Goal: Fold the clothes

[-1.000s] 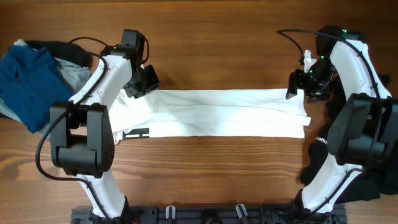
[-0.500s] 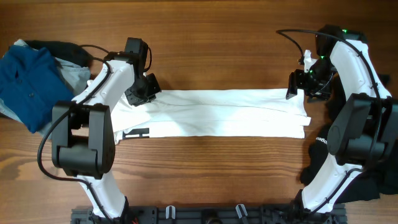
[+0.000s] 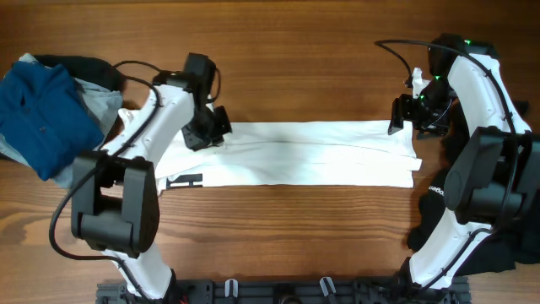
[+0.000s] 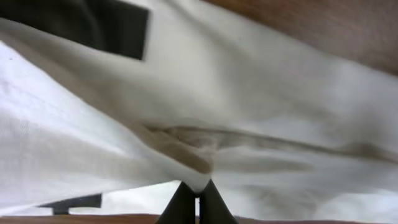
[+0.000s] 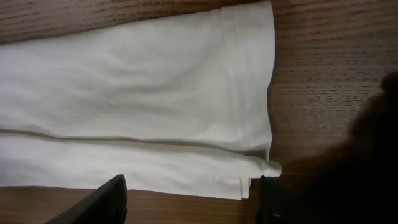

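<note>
Now, the wooden table [image 3: 295, 51] carries the white T-shirt [image 3: 312, 156] across its middle as a long strip folded lengthwise, print end toward your left arm and stitched hem toward your right. Beside the strip's left end lies a heap of other clothes, with a blue garment [image 3: 38, 110] on top and a black garment [image 3: 80, 66] showing behind it. What changed over the last second: your left gripper [image 3: 221, 135] slid along the shirt's far edge toward the middle, and its jaws went from apart to fully closed. The wrist view shows the tips together, pinching a raised ridge of white cloth. Your right gripper [image 3: 403, 118] has not moved. Its jaws stand wide over the hemmed end, and it grips nothing. I judge the left grasp as made, so a crosswise fold can start from that side. The right end is unheld, so expect drag if you lift now. The black bar print [image 3: 187, 180] shows at the near left edge.
</note>
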`<state>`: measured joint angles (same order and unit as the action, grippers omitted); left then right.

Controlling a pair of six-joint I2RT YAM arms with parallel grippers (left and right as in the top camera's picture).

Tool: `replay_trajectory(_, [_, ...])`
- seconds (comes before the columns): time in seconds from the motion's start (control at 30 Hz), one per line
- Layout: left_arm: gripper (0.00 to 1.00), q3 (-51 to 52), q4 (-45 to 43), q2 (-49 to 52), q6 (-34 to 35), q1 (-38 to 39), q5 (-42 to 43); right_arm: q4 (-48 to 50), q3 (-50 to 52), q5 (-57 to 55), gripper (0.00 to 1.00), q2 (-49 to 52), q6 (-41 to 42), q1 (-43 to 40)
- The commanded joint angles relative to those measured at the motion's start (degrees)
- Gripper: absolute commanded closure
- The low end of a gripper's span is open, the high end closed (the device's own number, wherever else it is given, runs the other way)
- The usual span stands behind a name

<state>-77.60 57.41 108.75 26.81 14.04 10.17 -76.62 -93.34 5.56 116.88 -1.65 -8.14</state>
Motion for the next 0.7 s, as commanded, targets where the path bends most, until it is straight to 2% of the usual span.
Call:
replay_trajectory(0.0, [0.96, 0.46, 0.74, -0.85, -2.58, 5.81, 0.44, 0.11, 0.48, 0.90, 0.32, -1.16, -0.94, -0.13])
replay_trajectory(0.23, [0.91, 0.46, 0.81, -0.85, -2.36, 8.24, -1.05, 0.07, 0.48, 0.92, 0.32, -1.16, -0.96, -0.13])
replay_trajectory(0.27, [0.87, 0.46, 0.79, -0.85, -2.36, 8.24, -1.05, 0.07, 0.48, 0.90, 0.32, -1.16, -0.94, -0.15])
replay_trajectory(0.3, [0.73, 0.46, 0.79, -0.85, -2.38, 8.24, -1.07, 0.04, 0.48, 0.90, 0.32, -1.16, -0.94, -0.13])
replay_trajectory(0.33, [0.66, 0.46, 0.79, -0.85, -2.49, 8.09, -1.14, -0.20, 0.48, 0.90, 0.31, -1.16, -0.94, -0.13])
replay_trajectory(0.4, [0.69, 0.44, 1.14, -0.90, -2.58, 7.41, -1.99, -0.76, 0.48, 0.66, 0.32, -1.16, -0.66, -0.17])
replay_trajectory(0.57, [0.68, 0.33, 4.37, -4.28, -2.51, 1.92, -4.90, -1.92, 0.48, -2.97, 0.27, -1.16, 3.58, -3.63])
replay_trajectory(0.63, [0.67, 0.33, 5.97, -5.75, -2.54, -1.07, -4.90, -2.23, 0.59, 0.00, 0.27, -1.16, 1.51, -6.62])
replay_trajectory(0.67, [0.66, 0.33, 7.10, -6.23, -2.54, -2.82, -4.92, -2.05, 1.14, 3.61, 0.25, -1.16, -2.03, -8.22])
